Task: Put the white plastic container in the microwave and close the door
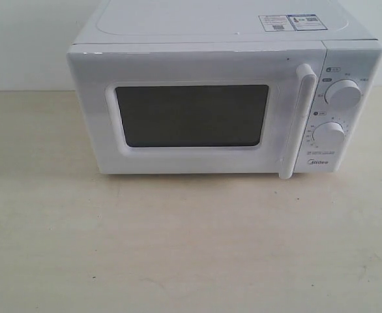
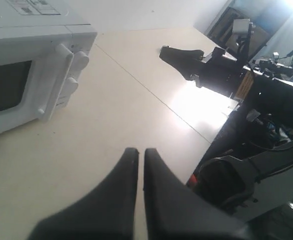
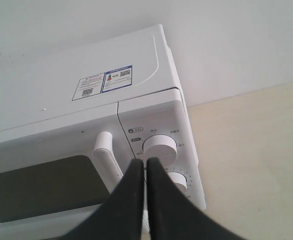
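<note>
The white microwave (image 1: 223, 98) stands at the back of the table with its door (image 1: 191, 114) shut flat against the body. The bar handle (image 1: 298, 120) is beside two round knobs (image 1: 343, 93). The white plastic container shows in no view. Neither gripper appears in the exterior view. My left gripper (image 2: 138, 151) is shut and empty above bare table, in front of the microwave (image 2: 26, 65). My right gripper (image 3: 145, 162) is shut and empty, hanging in front of the control panel (image 3: 159, 147) and handle (image 3: 106, 155).
The beige tabletop (image 1: 191, 248) stretches in front of the microwave. In the left wrist view the other arm (image 2: 201, 62) hangs over the table's far edge, with dark equipment and cables (image 2: 266, 140) beyond it.
</note>
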You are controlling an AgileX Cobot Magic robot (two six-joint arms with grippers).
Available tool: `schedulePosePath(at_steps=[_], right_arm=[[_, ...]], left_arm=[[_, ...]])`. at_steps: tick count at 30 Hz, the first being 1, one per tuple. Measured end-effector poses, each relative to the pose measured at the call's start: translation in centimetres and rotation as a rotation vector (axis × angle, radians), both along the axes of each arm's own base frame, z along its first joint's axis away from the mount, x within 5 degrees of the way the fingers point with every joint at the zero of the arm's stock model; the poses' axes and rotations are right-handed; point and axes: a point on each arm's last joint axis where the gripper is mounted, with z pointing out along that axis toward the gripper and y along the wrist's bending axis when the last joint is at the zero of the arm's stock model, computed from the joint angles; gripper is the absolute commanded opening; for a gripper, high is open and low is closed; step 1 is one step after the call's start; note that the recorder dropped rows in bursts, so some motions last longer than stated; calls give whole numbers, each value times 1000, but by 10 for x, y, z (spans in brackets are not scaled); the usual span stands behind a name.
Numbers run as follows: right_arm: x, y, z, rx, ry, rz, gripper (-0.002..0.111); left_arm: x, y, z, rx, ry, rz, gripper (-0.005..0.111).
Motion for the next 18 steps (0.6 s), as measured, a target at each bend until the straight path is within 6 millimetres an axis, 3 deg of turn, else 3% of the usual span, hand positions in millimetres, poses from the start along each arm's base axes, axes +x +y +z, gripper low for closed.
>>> schedulePosePath(at_steps=[5,9,18], right_arm=[[0,0,0,2,3,0,0],[0,0,-1,3,6,0,0],[0,0,-1,4,5,4,0]], left_arm=[[6,8,2,84,-325,52,4],[6,29,-10,166,-596,251,4],[-7,65,-82,424,-777,658,4]])
